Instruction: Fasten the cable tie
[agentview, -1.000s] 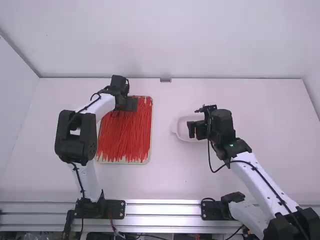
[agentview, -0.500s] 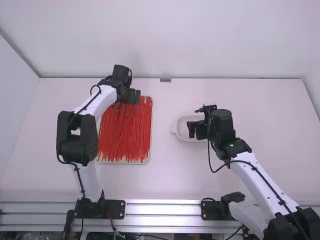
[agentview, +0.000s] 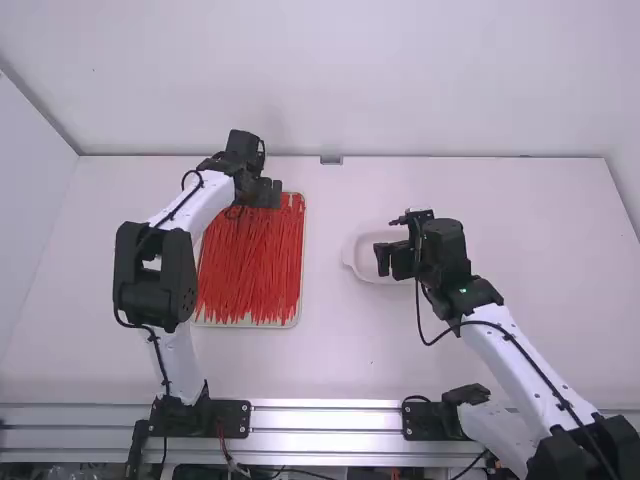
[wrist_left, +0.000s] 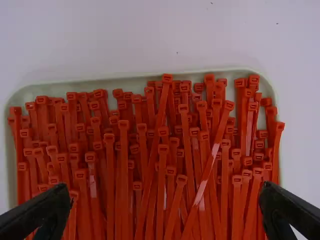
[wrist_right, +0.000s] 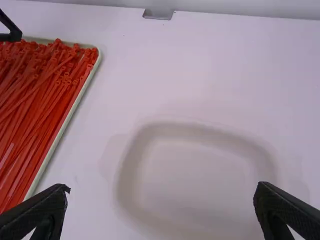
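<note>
**tie_guy:** Where's the left claw (wrist_left: 162, 220) at — got one yet?

**benchbot:** Nope, it's spread wide with nothing in it. It hangs over the far end of the tray (wrist_left: 60, 89), right above the pile of red cable ties (wrist_left: 150, 150). Their square heads are all bunched along that end. The right claw (wrist_right: 160, 215) is gaping and empty too. It hovers over a shallow white dish (wrist_right: 195, 170) near the middle of the bench (agentview: 520, 200), well apart from the tray.

**tie_guy:** So how'd you grab one?

**benchbot:** My guess is they're feather-light, thin, springy and pretty slick. They also lie crossed over each other — so a sloppy pinch probably drags up several or lets the strap squirt out. I'd go for a single stray one on top and pinch just behind its head, where it's thickest. Then the other claw needs the tail end to thread it.
</note>
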